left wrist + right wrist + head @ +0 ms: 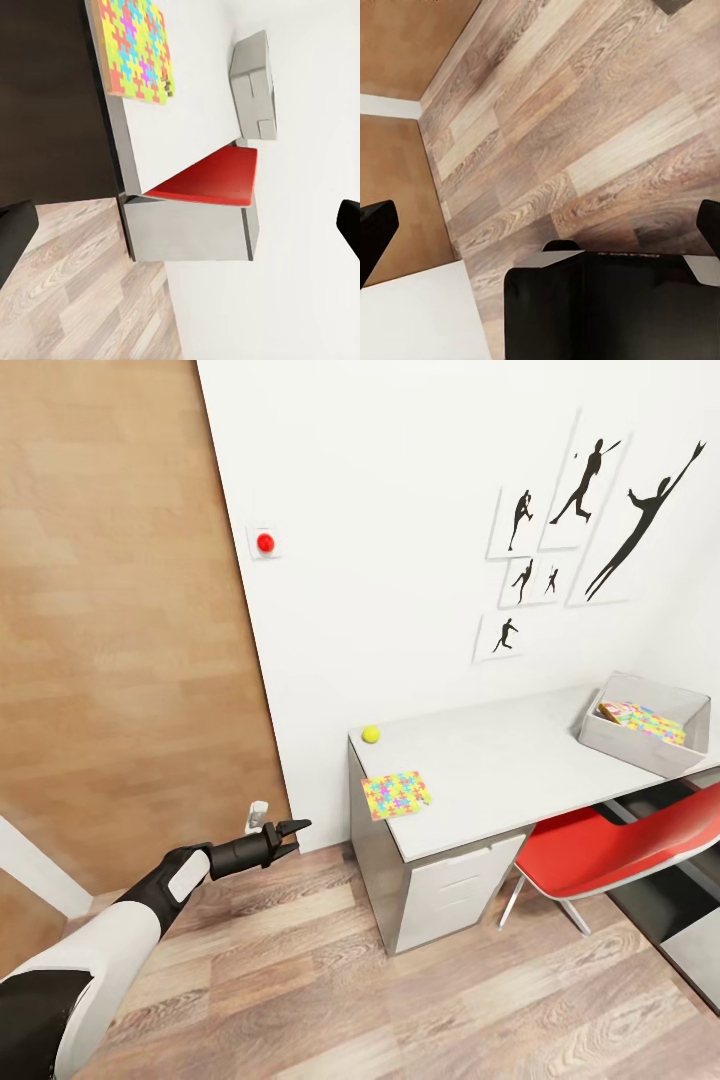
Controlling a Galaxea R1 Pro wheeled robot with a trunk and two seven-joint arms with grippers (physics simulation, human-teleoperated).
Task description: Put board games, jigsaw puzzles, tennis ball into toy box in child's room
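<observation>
The pale grey table [500,770] stands against the white wall. Along its left end lie a yellow tennis ball [371,734] and one jigsaw puzzle [396,794] [139,49]. The light grey toy box [640,752] [255,86] sits at the table's far right, with a flat puzzle-patterned piece [642,722] inside it. My left gripper [290,828] [182,229] hovers open and empty above the floor, left of the table and pointing toward it. My right gripper [542,225] is open over the wooden floor. The board games and the bed are out of view.
A red chair [610,845] [206,176] is tucked under the table, right of the white drawers [455,890]. A brown door [110,620] fills the left side. A red button [265,542] and silhouette posters [580,530] are on the wall. Wooden floor [380,1000] lies in front.
</observation>
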